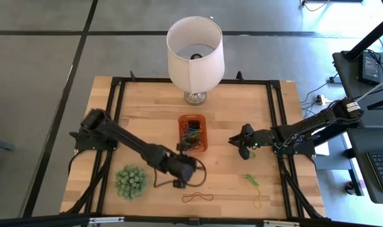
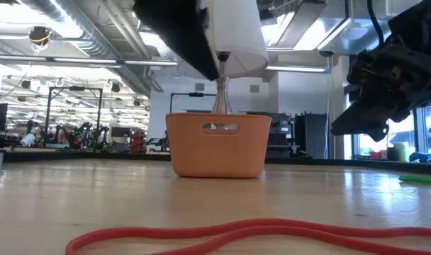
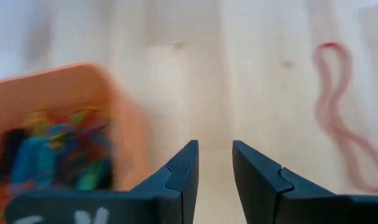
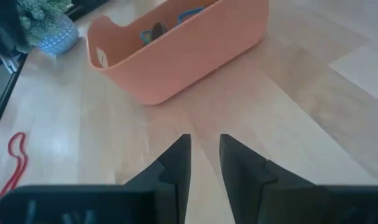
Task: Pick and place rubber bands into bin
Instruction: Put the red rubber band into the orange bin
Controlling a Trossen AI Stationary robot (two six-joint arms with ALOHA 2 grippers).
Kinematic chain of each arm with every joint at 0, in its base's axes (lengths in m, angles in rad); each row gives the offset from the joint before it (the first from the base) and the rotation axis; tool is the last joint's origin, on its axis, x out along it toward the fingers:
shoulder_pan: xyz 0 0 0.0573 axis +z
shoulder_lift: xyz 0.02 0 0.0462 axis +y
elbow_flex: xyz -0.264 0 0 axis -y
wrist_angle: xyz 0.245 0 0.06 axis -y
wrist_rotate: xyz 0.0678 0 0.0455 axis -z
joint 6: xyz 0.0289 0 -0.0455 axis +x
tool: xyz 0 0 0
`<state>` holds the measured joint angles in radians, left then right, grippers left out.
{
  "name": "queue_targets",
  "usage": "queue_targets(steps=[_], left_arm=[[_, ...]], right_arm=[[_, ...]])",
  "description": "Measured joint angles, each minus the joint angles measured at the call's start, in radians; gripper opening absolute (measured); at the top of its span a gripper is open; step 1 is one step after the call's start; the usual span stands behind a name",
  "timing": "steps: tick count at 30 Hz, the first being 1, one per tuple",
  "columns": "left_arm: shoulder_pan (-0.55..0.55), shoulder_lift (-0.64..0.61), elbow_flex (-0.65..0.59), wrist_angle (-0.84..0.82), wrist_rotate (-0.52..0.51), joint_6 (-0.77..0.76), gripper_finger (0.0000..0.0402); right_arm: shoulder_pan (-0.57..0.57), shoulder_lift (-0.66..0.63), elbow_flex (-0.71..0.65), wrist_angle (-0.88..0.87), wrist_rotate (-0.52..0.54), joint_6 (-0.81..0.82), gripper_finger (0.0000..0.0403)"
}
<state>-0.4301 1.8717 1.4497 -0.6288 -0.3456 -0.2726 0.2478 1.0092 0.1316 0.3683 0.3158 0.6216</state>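
The orange bin (image 1: 193,133) stands mid-table with several coloured rubber bands inside (image 3: 58,149). A red-brown rubber band (image 1: 198,197) lies flat near the table's front edge, and it also shows in the left wrist view (image 3: 338,118). A green band (image 1: 251,180) and a yellow one (image 1: 257,202) lie to the front right. My left gripper (image 3: 214,146) hovers open just in front of the bin's near left corner (image 1: 190,169), nothing between its fingers. My right gripper (image 4: 204,138) is open and empty, to the right of the bin (image 1: 235,142), pointing toward it.
A white lampshade on a metal foot (image 1: 194,57) stands behind the bin at the table's far edge. A spiky green ball plant (image 1: 130,181) sits at the front left. Bare wood lies between the bin and the loose bands.
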Motion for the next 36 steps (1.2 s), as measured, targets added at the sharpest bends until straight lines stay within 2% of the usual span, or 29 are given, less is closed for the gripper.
queue_targets(steps=[7,19,26,33,36], left_arm=[[-0.048,0.138,0.139,-0.003,0.055,-0.082,0.0091],[-0.111,0.325,0.238,-0.004,0.19,-0.173,0.0091],[-0.094,0.371,0.251,-0.001,0.316,-0.283,0.0091],[-0.089,0.388,0.253,0.008,0.323,-0.295,0.009],[-0.082,0.4,0.255,0.013,0.36,-0.338,0.0079]], right_arm=[[0.026,0.002,0.002,-0.003,-0.003,0.007,0.0087],[0.119,0.002,0.002,0.016,0.006,0.083,0.0087],[0.132,0.002,0.002,0.027,0.046,0.076,0.0087],[0.132,0.002,0.002,0.033,0.046,0.053,0.0087],[0.132,0.002,0.002,0.033,0.045,0.053,0.0087]])
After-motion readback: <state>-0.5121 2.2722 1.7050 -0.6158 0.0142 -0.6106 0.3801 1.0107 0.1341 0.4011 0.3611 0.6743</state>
